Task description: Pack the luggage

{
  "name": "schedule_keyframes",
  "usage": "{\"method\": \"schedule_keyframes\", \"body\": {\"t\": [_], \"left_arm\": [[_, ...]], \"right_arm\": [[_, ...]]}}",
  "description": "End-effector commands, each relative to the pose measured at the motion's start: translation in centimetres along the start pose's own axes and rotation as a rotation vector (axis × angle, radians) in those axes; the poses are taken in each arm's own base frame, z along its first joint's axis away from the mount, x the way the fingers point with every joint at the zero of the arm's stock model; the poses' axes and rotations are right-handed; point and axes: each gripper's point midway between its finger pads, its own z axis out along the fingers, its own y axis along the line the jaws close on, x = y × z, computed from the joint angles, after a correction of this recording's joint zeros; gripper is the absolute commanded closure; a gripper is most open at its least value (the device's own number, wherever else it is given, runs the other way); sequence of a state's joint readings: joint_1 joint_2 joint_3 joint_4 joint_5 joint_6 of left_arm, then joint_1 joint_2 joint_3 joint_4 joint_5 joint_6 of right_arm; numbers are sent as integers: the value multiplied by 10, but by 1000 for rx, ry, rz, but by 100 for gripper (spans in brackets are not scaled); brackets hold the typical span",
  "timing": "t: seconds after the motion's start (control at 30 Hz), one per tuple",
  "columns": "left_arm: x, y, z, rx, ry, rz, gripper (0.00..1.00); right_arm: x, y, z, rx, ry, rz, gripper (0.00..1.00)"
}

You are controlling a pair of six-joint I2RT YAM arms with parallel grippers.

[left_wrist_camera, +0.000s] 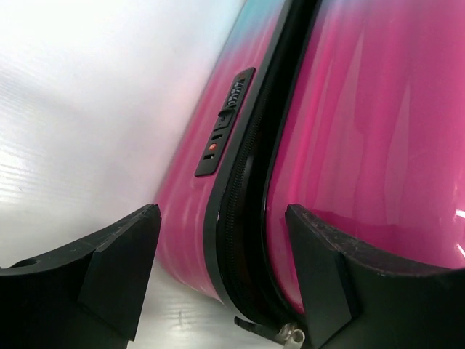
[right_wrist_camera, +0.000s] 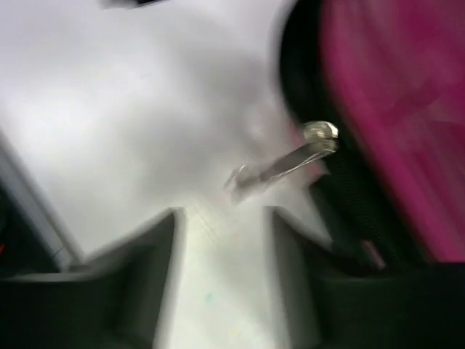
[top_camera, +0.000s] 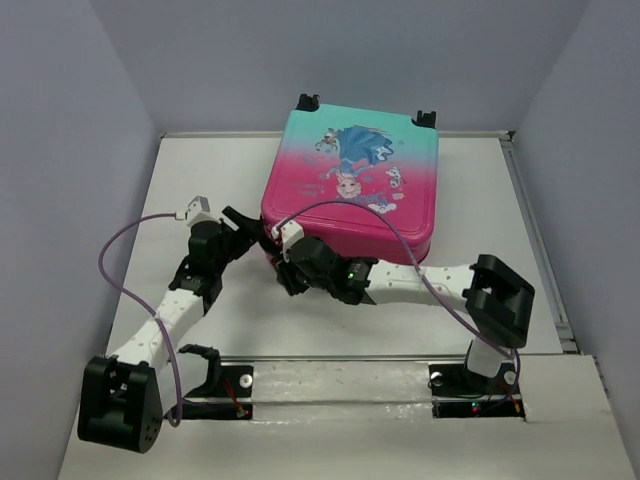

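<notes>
Left claw (left_wrist_camera: 221,216), right claw (right_wrist_camera: 224,218) low beside luggage (top_camera: 360,190)

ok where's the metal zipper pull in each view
top external: not visible; it is lost at the near-left corner of the luggage.
left wrist: zipper pull at the bottom edge, right of centre, below the black zipper track.
right wrist: centre, blurred, left of the track.
shared landmark: the pink shell.

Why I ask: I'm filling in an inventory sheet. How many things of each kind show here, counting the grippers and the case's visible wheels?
Luggage: 1
Grippers: 2 (left gripper, right gripper)
Wheels showing at the far edge: 2
Total: 5
</notes>
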State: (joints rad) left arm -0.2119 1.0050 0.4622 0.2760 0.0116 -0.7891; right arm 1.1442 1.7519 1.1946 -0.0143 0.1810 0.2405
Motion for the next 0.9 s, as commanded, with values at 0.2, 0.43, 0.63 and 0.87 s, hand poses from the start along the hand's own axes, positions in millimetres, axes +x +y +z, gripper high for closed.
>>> {"method": "schedule_keyframes", "body": {"t": [0.2, 0.43, 0.63, 0.87], "left_arm": [[-10, -22, -29, 102, -91, 6, 16], [-79, -15, -29, 41, -295, -93, 12], [-88, 8, 16, 28, -169, -183, 12], [-33, 1, 37, 40, -29, -110, 14]], "right_arm": [[-69, 65, -180, -333, -238, 71, 13], [-147, -169, -298, 534, -597, 310, 93], [-89, -335, -329, 931, -467, 493, 93], [-31, -409, -262, 879, -338, 680, 93]]}}
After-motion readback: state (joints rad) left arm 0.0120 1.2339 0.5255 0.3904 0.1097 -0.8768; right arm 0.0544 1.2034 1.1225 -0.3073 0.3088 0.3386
